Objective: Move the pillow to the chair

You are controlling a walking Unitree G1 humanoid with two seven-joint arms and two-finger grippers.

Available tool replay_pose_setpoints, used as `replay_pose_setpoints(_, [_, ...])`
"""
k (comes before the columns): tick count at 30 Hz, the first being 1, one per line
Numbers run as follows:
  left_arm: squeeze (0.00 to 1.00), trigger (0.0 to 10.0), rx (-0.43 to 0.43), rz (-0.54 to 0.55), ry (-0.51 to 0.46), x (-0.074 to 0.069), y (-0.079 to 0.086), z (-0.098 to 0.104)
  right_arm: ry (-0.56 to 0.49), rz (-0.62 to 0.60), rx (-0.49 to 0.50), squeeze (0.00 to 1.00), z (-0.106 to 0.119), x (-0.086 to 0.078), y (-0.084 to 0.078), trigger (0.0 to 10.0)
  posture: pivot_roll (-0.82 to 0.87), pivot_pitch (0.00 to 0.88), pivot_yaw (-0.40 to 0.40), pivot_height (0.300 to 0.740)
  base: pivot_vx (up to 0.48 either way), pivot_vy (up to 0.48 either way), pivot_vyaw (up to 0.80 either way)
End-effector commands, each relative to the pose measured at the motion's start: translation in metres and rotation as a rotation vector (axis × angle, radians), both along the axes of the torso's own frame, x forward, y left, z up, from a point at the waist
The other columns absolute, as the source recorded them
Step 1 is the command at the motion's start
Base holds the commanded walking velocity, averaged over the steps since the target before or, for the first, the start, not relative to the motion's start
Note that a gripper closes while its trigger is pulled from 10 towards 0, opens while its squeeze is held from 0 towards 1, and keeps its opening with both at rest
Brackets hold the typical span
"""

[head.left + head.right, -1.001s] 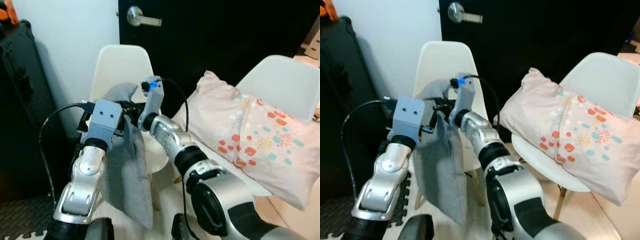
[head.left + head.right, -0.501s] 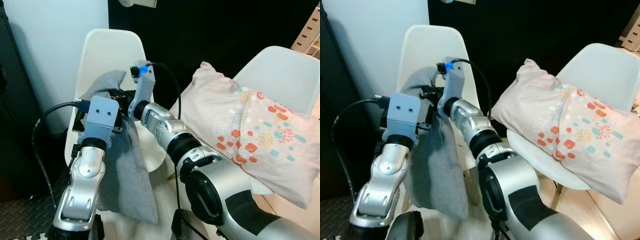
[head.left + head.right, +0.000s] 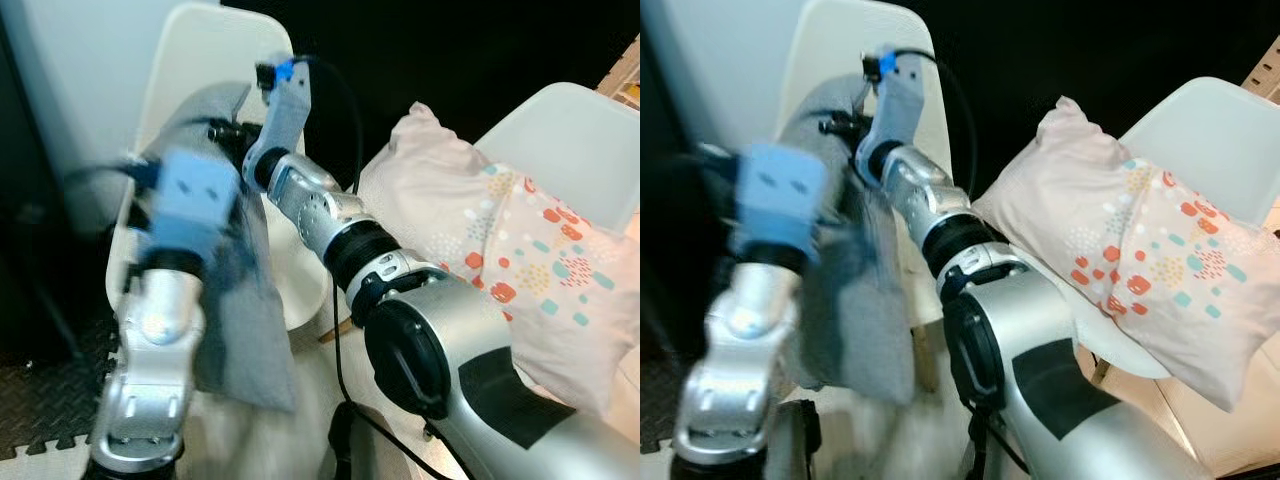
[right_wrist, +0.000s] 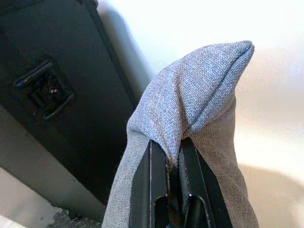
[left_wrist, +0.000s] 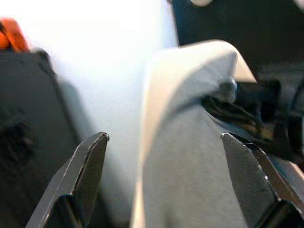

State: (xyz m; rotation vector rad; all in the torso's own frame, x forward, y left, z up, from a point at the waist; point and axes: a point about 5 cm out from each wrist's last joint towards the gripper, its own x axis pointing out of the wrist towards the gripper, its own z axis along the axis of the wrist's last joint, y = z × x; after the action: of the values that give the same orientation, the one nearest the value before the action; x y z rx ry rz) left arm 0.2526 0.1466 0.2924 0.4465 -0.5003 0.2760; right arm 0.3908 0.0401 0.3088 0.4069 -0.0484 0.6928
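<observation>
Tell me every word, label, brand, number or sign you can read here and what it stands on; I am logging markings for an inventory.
None: no readable text stands in these views.
Patterned pillow: coloured shapes, no letters.
Grey pillow, pinched by the right gripper: plain weave, no tag.
White chair and black case: no marking shows.
Left gripper: bare black fingers; its blue housing is too blurred to tell.

patterned pillow (image 3: 500, 270): pink, orange and teal spots, lies on right-hand white chair (image 3: 575, 140) | black case (image 4: 52, 90): latch on front, stands against white wall (image 5: 104, 57) | dark door (image 3: 450, 50): behind chairs | black floor mat (image 3: 40, 400): lower left
</observation>
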Motion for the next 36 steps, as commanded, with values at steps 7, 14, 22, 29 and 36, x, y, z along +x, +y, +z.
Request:
replay_pose_setpoints(7, [0.00, 10.0, 0.116, 0.112, -0.067, -0.016, 0.009, 0.024, -0.076, -0.125, 0.057, 0.00, 0.031, 0.007, -0.020, 10.0, 0.27, 0.240, -0.312, 0.376, 0.000, 0.000, 0.00])
replay_pose_setpoints(14, [0.00, 10.0, 0.312, 0.279, -0.116, -0.034, 0.031, 0.048, -0.002, -0.278, 0.063, 0.00, 0.016, 0.021, -0.053, 10.0, 0.33, 0.271, -0.311, 0.351, 0.000, 0.000, 0.00])
replay_pose_setpoints(22, [0.00, 10.0, 0.397, 0.368, -0.141, -0.046, 0.042, 0.062, 0.018, -0.384, 0.122, 0.00, 0.022, 0.029, -0.082, 10.0, 0.37, 0.297, -0.317, 0.321, 0.000, 0.000, 0.00])
replay_pose_setpoints(29, [0.00, 10.0, 0.435, 0.393, -0.128, -0.051, 0.040, 0.064, 0.028, -0.419, 0.117, 0.00, 0.020, 0.031, -0.090, 10.0, 0.39, 0.348, -0.327, 0.301, 0.000, 0.000, 0.00])
replay_pose_setpoints(36, [0.00, 10.0, 0.431, 0.390, -0.067, -0.055, 0.037, 0.059, 0.054, -0.336, -0.055, 1.00, -0.015, 0.024, -0.060, 10.0, 0.37, 0.398, -0.326, 0.301, 0.000, 0.000, 0.00])
